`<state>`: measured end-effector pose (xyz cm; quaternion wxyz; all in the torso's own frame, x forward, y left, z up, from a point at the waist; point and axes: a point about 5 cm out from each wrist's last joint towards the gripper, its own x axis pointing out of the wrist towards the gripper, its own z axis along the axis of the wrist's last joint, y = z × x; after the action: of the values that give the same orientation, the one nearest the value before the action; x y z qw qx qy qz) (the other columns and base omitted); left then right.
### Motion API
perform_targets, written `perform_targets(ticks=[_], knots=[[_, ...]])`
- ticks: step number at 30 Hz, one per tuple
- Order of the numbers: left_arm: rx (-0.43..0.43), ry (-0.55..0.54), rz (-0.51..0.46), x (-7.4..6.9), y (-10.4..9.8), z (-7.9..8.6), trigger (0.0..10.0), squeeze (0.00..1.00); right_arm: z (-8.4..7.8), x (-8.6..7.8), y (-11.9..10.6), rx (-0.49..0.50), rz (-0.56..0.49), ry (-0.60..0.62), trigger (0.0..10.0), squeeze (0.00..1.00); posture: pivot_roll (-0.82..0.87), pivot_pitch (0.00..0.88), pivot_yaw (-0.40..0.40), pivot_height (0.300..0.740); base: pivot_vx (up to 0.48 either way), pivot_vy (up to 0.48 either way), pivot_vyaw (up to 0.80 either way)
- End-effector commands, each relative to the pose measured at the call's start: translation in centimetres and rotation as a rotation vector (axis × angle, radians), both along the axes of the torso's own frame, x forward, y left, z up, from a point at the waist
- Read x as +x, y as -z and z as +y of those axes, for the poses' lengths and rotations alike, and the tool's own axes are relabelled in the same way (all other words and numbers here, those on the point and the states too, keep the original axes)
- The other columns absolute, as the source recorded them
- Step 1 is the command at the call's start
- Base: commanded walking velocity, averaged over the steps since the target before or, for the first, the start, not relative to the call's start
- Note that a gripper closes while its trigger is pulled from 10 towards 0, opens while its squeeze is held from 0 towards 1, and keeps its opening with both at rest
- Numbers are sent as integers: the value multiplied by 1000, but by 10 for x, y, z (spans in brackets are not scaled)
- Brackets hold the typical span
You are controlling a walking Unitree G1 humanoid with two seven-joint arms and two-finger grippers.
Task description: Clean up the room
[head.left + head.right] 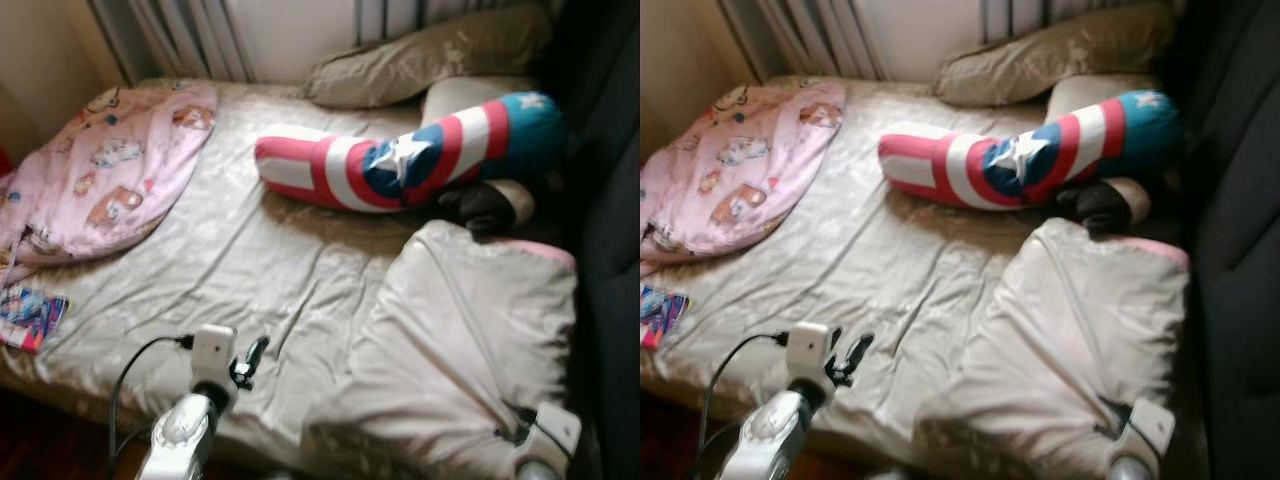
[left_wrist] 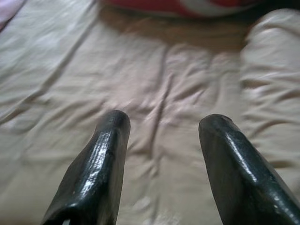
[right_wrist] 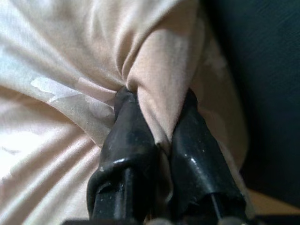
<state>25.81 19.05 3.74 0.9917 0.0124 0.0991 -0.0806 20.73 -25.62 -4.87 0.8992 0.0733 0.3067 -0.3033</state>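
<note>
A beige blanket [image 1: 470, 330] lies bunched on the right half of the bed, over the beige sheet [image 1: 250, 260]. My right gripper [image 3: 157, 93] is shut on a pinched fold of that blanket [image 3: 159, 61] at its near right corner; its wrist [image 1: 548, 430] shows at the bed's front edge. My left gripper [image 1: 255, 355] hovers low over the sheet near the front edge, open, with nothing between its fingers [image 2: 110, 136].
A red, white and blue star bolster [image 1: 400, 160] lies across the bed's far half, a dark bundle [image 1: 480, 205] beside it. A pink quilt [image 1: 110, 165] covers the left side, a beige pillow [image 1: 430, 60] the head. A colourful packet [image 1: 30, 315] lies front left. Dark upholstery [image 1: 610, 250] borders the right.
</note>
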Motion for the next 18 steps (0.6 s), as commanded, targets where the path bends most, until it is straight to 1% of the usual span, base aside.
perform_targets(ticks=[1, 3, 5, 9, 14, 18], knots=[[-2, 14, -1, -1, 1, -3, 10000, 0, -22, 3, -15, -96, -63, 67, 10000, 0, 75, 130, 4, 740, 0, -349, 0], [0, 13, 1, -2, 1, -3, 10000, 0, -26, 1, -15, -109, -59, 85, 10000, 0, 76, 132, 4, 740, 0, -352, 0], [-1, 8, 5, -2, 2, -2, 10000, 0, -26, 0, -14, -113, -48, 80, 10000, 0, 76, 135, 4, 740, 0, -266, 0], [1, 5, 8, -4, 3, -1, 10000, 0, -26, -4, -11, -120, -20, 90, 10000, 0, 81, 139, 5, 740, 0, 0, 0], [3, 5, 10, -5, 3, 1, 10000, 0, -28, -3, -12, -129, -18, 91, 10000, 0, 81, 144, 7, 740, 0, 0, 0], [4, 8, 15, -6, 4, 1, 10000, 0, -26, -1, -12, -113, -20, 77, 10000, 0, 79, 145, 8, 740, 0, 0, 0]])
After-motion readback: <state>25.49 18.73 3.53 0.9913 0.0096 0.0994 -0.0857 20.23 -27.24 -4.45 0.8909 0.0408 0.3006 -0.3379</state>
